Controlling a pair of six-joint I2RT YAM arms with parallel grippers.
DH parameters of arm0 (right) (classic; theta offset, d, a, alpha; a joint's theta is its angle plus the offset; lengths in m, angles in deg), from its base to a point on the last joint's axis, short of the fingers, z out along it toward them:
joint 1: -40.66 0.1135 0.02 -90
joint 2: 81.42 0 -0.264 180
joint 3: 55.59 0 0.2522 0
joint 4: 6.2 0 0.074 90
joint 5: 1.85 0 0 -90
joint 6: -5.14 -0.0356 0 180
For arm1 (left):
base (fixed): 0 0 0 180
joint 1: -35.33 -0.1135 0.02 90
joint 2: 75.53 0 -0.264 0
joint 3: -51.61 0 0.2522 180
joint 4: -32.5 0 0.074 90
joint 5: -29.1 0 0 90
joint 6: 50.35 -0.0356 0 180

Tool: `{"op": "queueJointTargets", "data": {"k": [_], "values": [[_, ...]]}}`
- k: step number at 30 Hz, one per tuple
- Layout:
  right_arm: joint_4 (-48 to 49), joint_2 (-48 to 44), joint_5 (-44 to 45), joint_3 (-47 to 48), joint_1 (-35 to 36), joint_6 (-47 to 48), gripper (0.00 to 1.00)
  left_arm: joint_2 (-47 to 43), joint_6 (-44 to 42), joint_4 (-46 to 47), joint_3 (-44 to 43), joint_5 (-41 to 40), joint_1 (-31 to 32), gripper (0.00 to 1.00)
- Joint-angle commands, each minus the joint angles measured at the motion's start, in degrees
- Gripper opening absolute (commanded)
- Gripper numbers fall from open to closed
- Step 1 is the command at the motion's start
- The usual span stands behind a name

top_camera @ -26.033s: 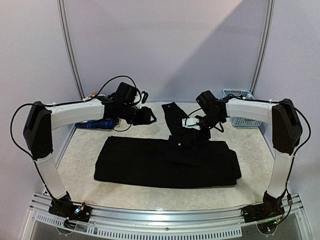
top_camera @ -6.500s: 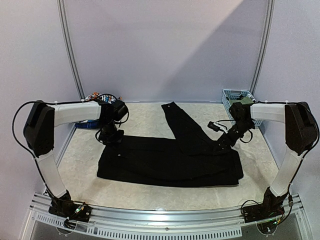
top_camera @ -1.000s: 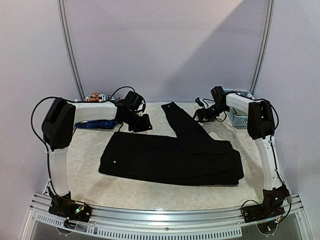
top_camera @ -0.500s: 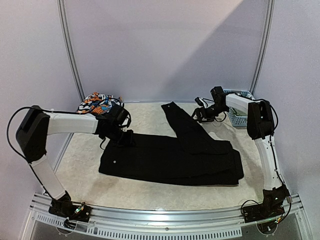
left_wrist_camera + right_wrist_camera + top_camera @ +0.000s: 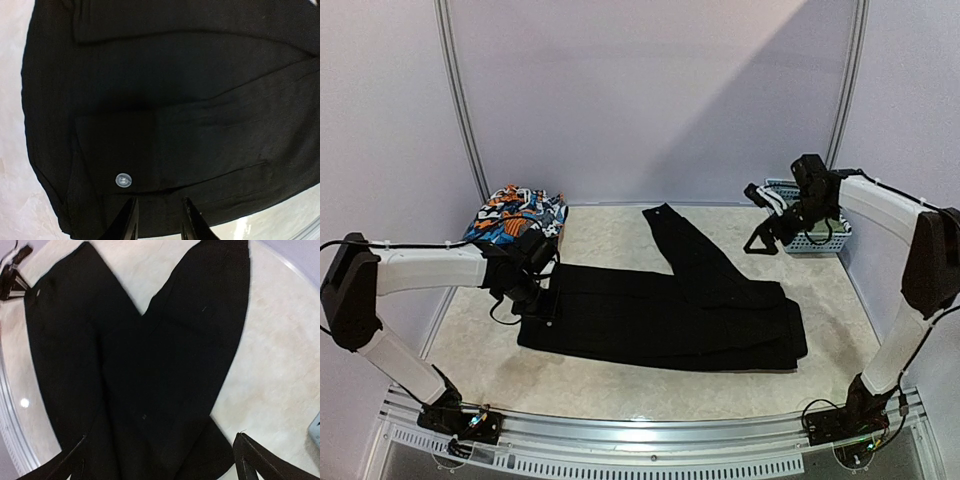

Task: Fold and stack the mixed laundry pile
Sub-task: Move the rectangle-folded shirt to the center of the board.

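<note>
A long-sleeved black shirt lies flat across the table, one sleeve angled toward the back wall. My left gripper (image 5: 538, 305) is low over the shirt's left end. In the left wrist view its fingers (image 5: 131, 220) stand a little apart just over the black shirt (image 5: 175, 100), beside a white button (image 5: 123, 180), with nothing pinched between them. My right gripper (image 5: 765, 225) hangs raised near the basket, wide open and empty. The right wrist view looks down past that gripper (image 5: 161, 437) at the black shirt and its angled sleeve. An orange-blue-white print garment (image 5: 515, 215) lies bunched at the back left.
A light-blue lattice basket (image 5: 812, 238) stands at the back right corner, next to my right arm. Bare marbled tabletop (image 5: 620, 235) shows behind the shirt and along the front edge (image 5: 650, 390). The metal rail holding the arm bases runs along the near edge.
My left arm has swung forward from the back left down over the shirt's left end, uncovering the print garment. My right arm has lifted and moved right toward the basket.
</note>
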Motion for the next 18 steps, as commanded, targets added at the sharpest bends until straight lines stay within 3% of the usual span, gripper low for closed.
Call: {"op": "queueJointTargets", "data": {"k": [1,8,13,18], "values": [[-6.09,-1.99,-1.17,-12.79,2.17,13.05,0.97,2.34,0.72,0.31,1.05,-0.51,0.35,0.3],[-5.15,-7.63,-1.05,-21.48,11.41,18.55,0.78,4.75,2.05,-1.62,1.73,-2.92,0.35,0.28],[-4.56,-2.64,2.32,-20.75,13.31,18.67,0.55,4.98,3.35,-2.79,2.98,-3.2,0.36,0.28],[-3.22,1.96,6.62,-22.02,13.37,20.5,0.47,6.0,4.95,-2.48,5.16,-1.35,0.43,0.27]]}}
